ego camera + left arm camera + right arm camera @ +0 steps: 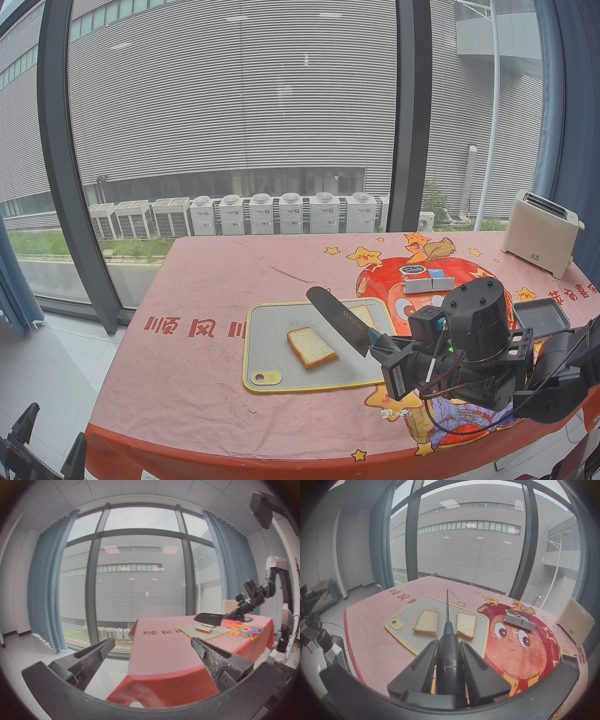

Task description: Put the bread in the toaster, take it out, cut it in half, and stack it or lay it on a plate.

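The knife [340, 319] is clamped in the right hand [447, 643] and held above the cutting board [275, 325], where the two bread halves [426, 623] [466, 625] lie apart. The left hand [152, 645] is spread apart, well off the desk [187, 375]. If the blade is swung low, a half could be swept off the board.

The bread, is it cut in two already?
Cut. One bread piece and another piece lie apart on the cutting board, bare board between them.
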Robot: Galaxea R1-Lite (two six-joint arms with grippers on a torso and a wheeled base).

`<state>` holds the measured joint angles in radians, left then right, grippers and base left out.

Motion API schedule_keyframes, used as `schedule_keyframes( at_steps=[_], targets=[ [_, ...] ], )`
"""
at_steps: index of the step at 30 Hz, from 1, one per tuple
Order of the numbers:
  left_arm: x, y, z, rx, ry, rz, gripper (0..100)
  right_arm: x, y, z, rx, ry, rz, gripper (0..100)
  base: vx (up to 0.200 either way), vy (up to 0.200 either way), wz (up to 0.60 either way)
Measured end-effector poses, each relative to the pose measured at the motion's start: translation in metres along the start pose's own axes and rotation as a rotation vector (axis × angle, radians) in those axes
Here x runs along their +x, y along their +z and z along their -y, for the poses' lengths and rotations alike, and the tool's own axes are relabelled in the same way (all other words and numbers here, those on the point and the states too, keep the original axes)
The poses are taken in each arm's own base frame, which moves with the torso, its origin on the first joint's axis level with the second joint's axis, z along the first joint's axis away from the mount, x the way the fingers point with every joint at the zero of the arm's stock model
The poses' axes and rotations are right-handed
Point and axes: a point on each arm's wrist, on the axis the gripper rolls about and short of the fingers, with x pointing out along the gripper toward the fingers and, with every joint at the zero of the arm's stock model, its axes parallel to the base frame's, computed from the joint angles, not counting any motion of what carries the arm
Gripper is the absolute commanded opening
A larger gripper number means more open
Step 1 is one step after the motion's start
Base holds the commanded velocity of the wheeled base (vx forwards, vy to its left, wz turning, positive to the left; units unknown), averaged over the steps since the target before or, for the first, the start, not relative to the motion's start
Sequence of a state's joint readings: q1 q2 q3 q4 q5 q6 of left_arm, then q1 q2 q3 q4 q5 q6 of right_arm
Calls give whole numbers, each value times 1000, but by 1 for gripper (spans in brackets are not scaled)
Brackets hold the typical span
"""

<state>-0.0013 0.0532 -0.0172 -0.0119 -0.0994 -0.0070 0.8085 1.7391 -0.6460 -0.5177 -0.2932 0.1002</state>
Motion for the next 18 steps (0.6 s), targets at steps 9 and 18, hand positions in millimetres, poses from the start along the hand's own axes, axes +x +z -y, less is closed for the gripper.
schedule_keyframes(
  at_steps=[9, 18],
  targets=[
    [-3, -1, -3, -5, 121, 38, 100, -5, 6, -4, 9, 16, 57, 0, 0, 0, 0],
    [-3, -2, -2, 9, 94, 33, 100, -14, 2, -12, -11, 15, 67, 0, 0, 0, 0]
  ],
)
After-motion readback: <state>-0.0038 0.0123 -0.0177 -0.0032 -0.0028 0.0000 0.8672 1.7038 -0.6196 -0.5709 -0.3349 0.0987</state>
